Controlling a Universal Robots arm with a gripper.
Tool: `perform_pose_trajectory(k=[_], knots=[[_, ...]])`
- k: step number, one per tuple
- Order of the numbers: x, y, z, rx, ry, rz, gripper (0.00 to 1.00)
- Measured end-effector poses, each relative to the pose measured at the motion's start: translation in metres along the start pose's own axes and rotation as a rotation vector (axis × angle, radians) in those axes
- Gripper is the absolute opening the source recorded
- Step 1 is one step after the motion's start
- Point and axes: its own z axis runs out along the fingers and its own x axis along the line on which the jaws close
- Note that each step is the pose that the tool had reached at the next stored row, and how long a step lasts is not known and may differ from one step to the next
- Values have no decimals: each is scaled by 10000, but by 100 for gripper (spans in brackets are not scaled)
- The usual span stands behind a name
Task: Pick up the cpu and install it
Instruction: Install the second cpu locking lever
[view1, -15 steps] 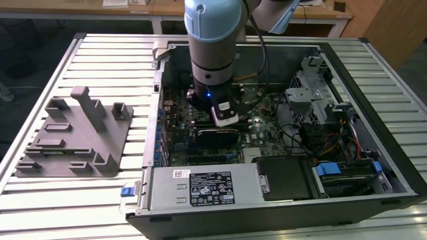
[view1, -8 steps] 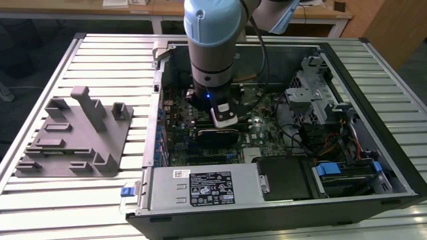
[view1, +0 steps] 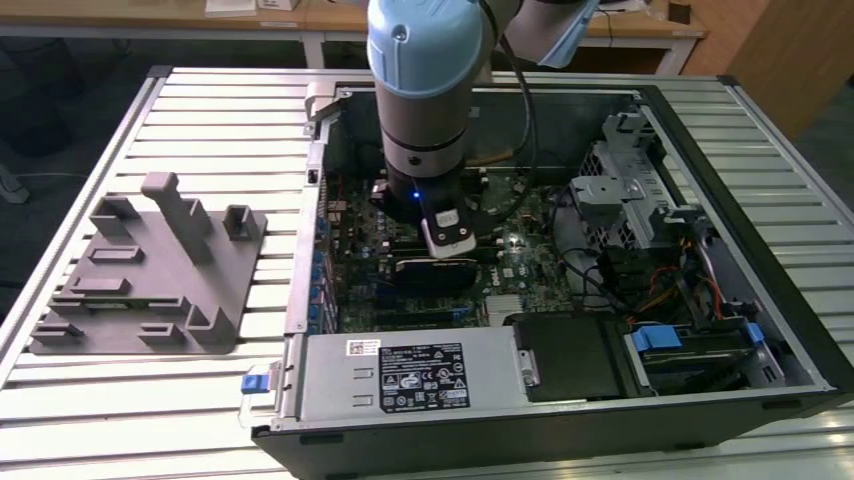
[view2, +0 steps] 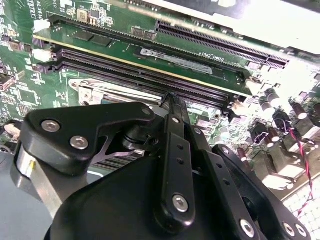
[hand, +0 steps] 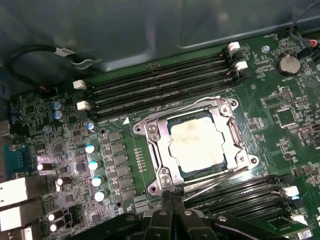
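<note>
Slatted metal panels form the counter (view1: 200, 400) in the exterior view, with wooden desks along the top of the frame. One open computer case (view1: 787, 330) lies on its side at centre and right, and one grey plastic tray (view1: 134, 290) with upright posts sits at left, well apart from the case.

One robot arm (view1: 424, 90) comes straight down from the top centre into the case, its wrist vertical, a small blue light showing low on it. The jaws (hand: 171, 197) point down at the green motherboard (hand: 280, 130), just beside the socket's edge at the bottom centre of the first wrist view. There the two fingertips (hand: 166, 199) stand pressed together with nothing between them — clenched and empty.

One cpu (hand: 196, 145), silvery-grey with a pale worn patch on top, sits inside the metal-framed socket (hand: 155, 132) at the centre of the first wrist view, lying flat, level with the frame. A thin wire lever (hand: 215, 181) slants across the socket's lower edge.

Four long black memory slots (hand: 160, 85) run above the socket in that view — more lie below it at lower right. Several blue-topped capacitors (hand: 92, 165) stand in the board's left part, and one coin cell battery (hand: 288, 64) shows at upper right.
</note>
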Motion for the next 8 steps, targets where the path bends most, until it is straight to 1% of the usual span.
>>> perform_pose_trajectory(k=[4, 8], knots=[[0, -2, 5, -3, 91, -413, 11], [0, -2, 5, -3, 101, -456, 11]])
